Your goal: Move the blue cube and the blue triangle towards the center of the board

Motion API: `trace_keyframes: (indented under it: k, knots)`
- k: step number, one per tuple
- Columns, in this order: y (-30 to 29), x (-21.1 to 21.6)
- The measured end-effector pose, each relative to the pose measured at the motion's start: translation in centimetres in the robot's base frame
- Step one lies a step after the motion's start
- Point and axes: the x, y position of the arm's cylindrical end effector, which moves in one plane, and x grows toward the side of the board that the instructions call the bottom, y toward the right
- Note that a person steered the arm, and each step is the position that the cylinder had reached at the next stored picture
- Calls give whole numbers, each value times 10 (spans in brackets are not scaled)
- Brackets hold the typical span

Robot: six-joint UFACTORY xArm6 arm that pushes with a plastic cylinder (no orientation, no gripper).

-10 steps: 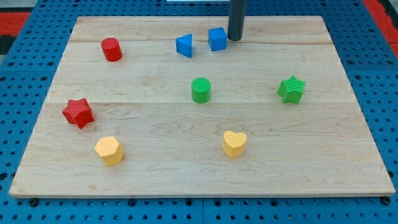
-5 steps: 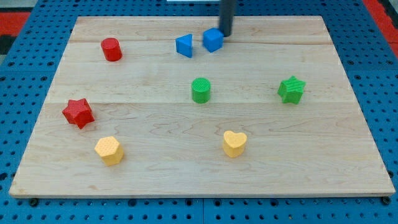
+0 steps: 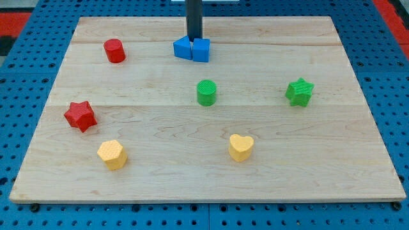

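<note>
The blue cube [image 3: 201, 50] and the blue triangle [image 3: 183, 48] sit side by side, touching, near the view's top middle of the wooden board [image 3: 319, 160]. The triangle is on the left, the cube on the right. My tip [image 3: 193, 38] stands just above the seam between them, touching or nearly touching both from the view's top side.
A green cylinder [image 3: 206, 92] sits just below the blue pair. A green star [image 3: 299, 92] is at the right. A red cylinder [image 3: 114, 50] and a red star [image 3: 80, 115] are at the left. A yellow hexagon [image 3: 112, 154] and a yellow heart [image 3: 241, 147] are near the bottom.
My tip has moved left along the top, pushing the blue cube left and slightly down until it met the blue triangle. The triangle has shifted a little left.
</note>
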Motion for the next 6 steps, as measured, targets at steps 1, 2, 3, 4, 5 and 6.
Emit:
trace_keyframes:
  k: [1,2,3,4,5,6]
  knots:
    - [-50,-8]
    - [-43,16]
    - [-31,35]
    - [-2,48]
    - [28,48]
    - [48,57]
